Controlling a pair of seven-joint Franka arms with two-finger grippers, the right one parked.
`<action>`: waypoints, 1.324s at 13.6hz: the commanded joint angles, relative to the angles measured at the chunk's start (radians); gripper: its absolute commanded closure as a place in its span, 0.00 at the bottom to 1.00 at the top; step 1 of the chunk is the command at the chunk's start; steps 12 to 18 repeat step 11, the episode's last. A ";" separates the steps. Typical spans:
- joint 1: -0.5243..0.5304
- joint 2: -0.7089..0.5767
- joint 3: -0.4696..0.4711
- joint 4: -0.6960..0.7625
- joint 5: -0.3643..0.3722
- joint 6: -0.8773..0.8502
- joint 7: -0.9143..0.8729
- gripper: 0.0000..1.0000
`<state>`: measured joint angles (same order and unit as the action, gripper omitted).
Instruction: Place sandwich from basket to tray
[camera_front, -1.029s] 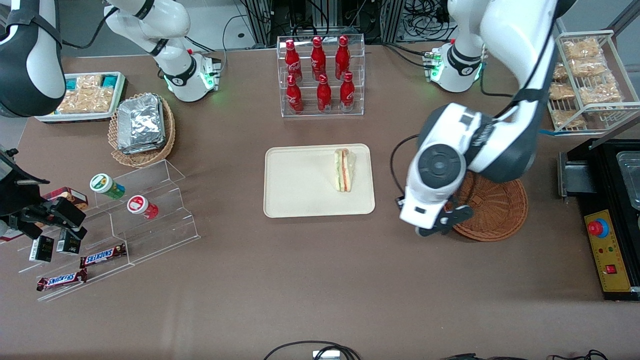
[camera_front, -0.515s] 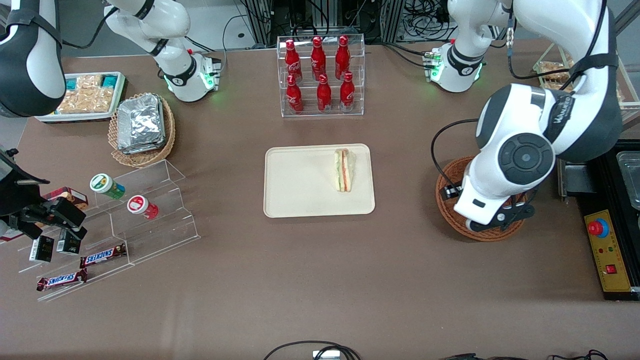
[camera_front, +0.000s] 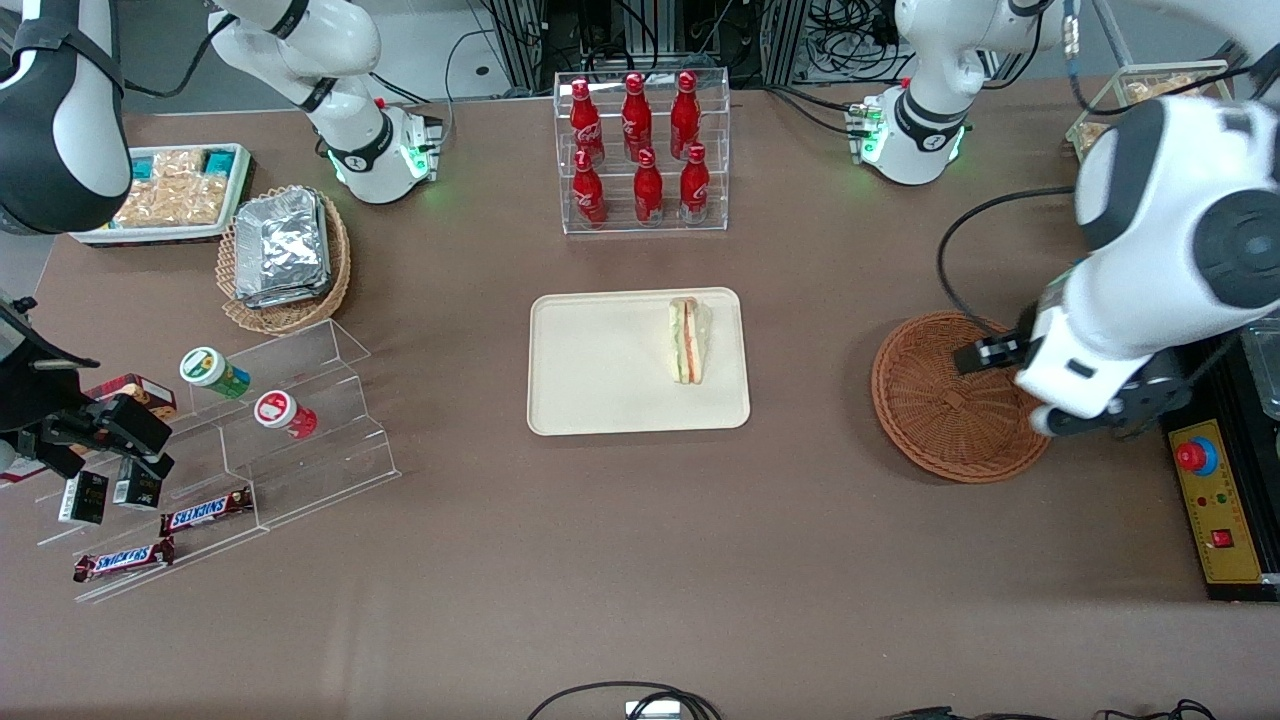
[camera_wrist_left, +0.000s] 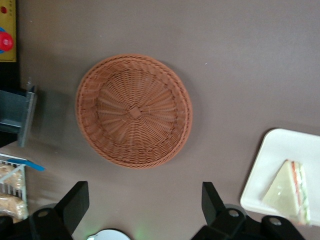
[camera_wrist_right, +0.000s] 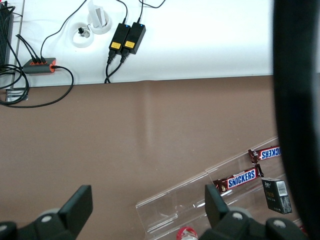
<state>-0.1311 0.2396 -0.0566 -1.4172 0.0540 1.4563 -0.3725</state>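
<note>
- On the tray, near the rim that faces the working arm's end of the table, stands the sandwich, upright with its striped filling edge showing.
- Toward the working arm's end of the table, well apart from the tray, sits the basket, and nothing lies in it.
- Judged from how things lie, the placing itself is done: the sandwich is out of the basket and on the tray, and the step in hand looks like the arm's retreat.
- Above the basket's edge nearest the black control box hangs the gripper, clear of the wicker and carrying nothing.
- Its two black fingers stand wide apart in the left wrist view, with only bare table between them.
- The next move, if any, asks for little: lift clear without brushing the basket rim or the control box, and leave the sandwich as it is.
- From the front, the arm's white body covers most of the gripper, so the spread of the fingers cannot be read there; the left wrist view settles it.
- That wrist view also looks straight down into the basket and shows its whole woven floor bare, and it catches only a corner of the tray with the sandwich.
- Only the front view shows the whole tray and how far it lies from the basket.
</note>
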 joint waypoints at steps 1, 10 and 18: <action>0.129 -0.114 -0.093 -0.077 -0.022 -0.004 0.092 0.00; 0.324 -0.266 -0.180 -0.163 -0.074 0.004 0.426 0.00; 0.324 -0.264 -0.186 -0.161 -0.074 0.000 0.423 0.00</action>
